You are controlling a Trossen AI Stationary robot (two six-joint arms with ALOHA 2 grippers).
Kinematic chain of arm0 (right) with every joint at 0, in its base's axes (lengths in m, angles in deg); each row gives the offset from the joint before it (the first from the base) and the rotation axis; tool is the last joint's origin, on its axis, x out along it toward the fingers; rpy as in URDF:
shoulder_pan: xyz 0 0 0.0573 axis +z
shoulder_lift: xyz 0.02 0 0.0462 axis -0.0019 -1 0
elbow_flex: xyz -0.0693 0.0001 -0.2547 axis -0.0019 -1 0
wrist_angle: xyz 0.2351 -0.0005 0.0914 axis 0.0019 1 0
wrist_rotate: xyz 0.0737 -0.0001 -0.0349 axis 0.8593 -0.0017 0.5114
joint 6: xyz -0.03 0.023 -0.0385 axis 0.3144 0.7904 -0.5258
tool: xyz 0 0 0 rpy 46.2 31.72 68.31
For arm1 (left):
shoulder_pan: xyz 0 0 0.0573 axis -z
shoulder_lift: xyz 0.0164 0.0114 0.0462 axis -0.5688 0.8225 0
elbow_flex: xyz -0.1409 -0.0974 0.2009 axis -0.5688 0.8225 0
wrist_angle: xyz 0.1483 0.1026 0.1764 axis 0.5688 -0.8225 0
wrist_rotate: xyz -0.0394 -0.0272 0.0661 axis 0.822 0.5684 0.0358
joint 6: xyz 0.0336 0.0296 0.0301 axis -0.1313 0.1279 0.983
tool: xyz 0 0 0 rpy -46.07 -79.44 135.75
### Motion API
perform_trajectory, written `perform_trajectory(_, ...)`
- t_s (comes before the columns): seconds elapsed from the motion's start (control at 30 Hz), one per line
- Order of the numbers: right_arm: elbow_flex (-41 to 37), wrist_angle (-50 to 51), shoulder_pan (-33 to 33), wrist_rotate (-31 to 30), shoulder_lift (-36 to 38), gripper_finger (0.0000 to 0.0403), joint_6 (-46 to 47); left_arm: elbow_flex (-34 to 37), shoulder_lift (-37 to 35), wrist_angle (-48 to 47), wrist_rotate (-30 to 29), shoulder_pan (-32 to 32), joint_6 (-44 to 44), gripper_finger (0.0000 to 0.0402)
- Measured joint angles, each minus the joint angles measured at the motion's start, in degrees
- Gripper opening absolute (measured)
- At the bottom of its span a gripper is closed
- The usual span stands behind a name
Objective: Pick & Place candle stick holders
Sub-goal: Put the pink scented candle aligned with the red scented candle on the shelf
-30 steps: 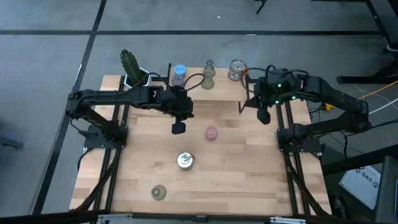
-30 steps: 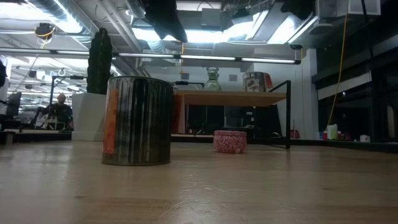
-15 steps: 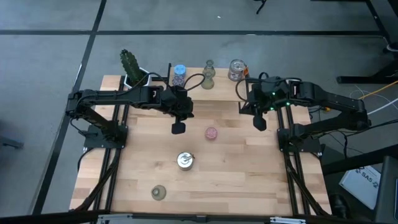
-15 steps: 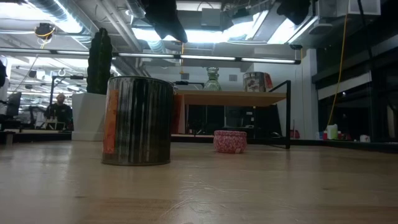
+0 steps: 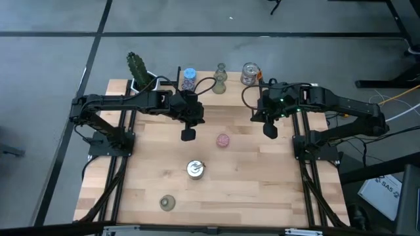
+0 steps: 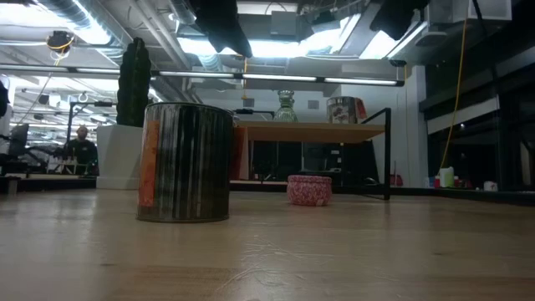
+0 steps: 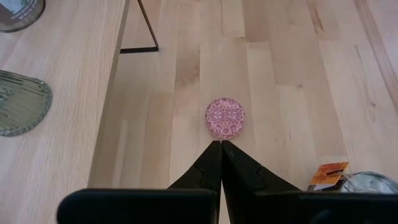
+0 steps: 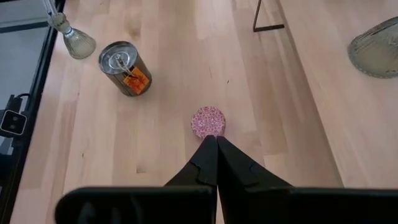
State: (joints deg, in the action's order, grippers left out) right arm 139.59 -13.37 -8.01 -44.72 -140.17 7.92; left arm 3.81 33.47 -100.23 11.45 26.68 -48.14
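The right tool hangs above the counter with its fingers clenched together, grasping nothing; the left tool hangs likewise clenched and empty. Between them on the bare wood lies the pink holder, touched by neither. A silvery cup stands nearer the front, a green holder nearer still. Three more holders sit on the raised shelf at the back.

A: Was the small round pink speckled holder hemmed in?
B: No. Bare light wooden bench lay all around it; the shiny silvery cup stood apart, nearer the front.
A: And behind?
B: The raised wooden shelf with its black frame.
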Motion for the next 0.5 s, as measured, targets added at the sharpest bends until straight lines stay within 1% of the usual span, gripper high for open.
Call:
perform_trajectory(0.13,-0.5,-0.3,0.0,0.0,-0.7,0.0001,-0.1,0.0,0.0,0.0,0.0,0.0,-0.3,0.0001)
perform_trajectory(0.4,-7.9,-5.0,0.4,0.1,-0.6,0.0001,1.2,0.0,0.0,0.0,0.0,0.0,-0.5,0.0001)
perform_trajectory(0.5,-9.5,-6.3,1.1,0.1,-0.6,0.0001,1.5,0.0,0.0,0.0,0.0,0.0,-0.5,0.0001)
